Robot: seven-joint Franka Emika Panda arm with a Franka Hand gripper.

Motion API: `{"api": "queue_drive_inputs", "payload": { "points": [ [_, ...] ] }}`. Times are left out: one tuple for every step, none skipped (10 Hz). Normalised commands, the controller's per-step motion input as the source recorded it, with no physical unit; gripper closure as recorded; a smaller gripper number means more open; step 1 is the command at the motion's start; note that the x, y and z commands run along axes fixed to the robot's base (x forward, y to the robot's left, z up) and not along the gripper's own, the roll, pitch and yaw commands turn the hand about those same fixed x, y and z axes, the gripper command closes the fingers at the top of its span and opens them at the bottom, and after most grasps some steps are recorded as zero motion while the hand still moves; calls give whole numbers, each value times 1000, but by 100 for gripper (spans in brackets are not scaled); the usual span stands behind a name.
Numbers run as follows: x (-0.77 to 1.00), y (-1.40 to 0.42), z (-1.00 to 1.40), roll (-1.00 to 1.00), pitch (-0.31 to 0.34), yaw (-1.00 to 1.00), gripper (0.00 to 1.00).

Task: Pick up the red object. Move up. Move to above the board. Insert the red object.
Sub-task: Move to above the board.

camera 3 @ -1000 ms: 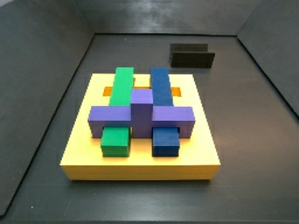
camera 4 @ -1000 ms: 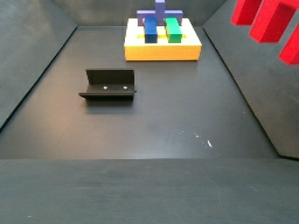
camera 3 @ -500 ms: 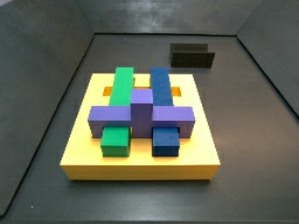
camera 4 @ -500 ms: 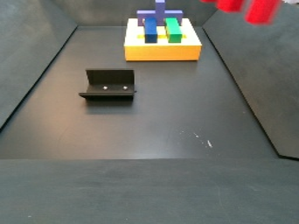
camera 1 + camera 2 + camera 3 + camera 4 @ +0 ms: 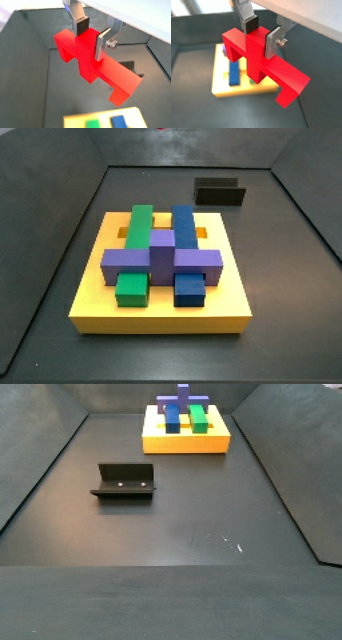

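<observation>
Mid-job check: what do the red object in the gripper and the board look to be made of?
The red object, clamped in the gripper, looks like hard plastic or painted wood: uniform matte red, crisp edges, no grain. The board looks alike, a smooth matte yellow slab. The pictures leave the exact material open.

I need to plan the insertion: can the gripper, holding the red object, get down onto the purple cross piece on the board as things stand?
Probably yes. The gripper is shut on the red object, high above the board. Nothing shows over the purple cross piece; the fixture stands well aside.
</observation>
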Motion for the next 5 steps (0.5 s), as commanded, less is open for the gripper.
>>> {"api": "queue_drive_inputs", "payload": {
  "points": [
    [656,-1400,175,3,104,1000,100],
    [695,-1400,188,6,121,1000,100],
    [487,-953,134,11,135,1000,100],
    [283,-451,81,20,153,1000,100],
    [173,-263,57,23,147,1000,100]
  ]
}}
